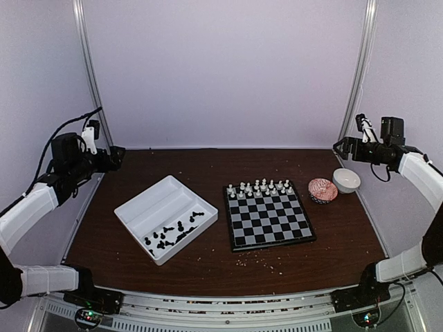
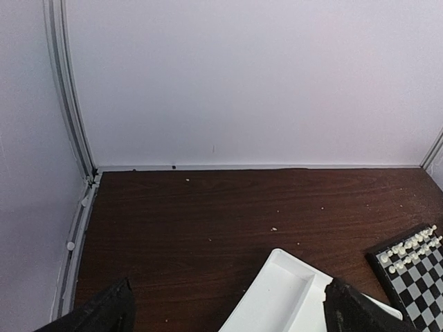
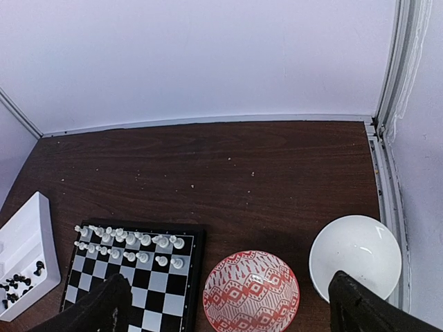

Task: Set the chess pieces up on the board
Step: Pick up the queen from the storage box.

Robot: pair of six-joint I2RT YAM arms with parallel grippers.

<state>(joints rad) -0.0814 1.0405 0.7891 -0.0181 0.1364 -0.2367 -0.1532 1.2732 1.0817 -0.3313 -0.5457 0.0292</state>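
Taking the top view's table [image 1: 208,166] as your dial, start at the near side. The black chess pieces [image 1: 172,234] lie jumbled at 8 o'clock, in the nearer compartment of the white tray [image 1: 138,200]. The other compartment holds none that you can see. Just beside the tray, just right of the table's middle, sits the board [image 1: 271,221]. No black piece stands on it, and white pieces [image 1: 259,187] fill its two far rows. Further back at 2 o'clock, a red patterned bowl [image 1: 322,189] sits just beside a white bowl [image 1: 346,180].

Your left gripper [image 1: 114,156] is at 10 o'clock, raised over the table's far left edge. Its fingers [image 2: 107,312] are spread wide with nothing between them. The black pieces are well apart from it, toward its 5 o'clock. Its own camera shows only the tray's far end between the fingers.

Your right gripper [image 1: 340,146] is at 2 o'clock, beyond the bowls. Its fingers [image 3: 360,308] are equally wide apart and hold nothing. The black pieces lie well apart toward its 8 o'clock.
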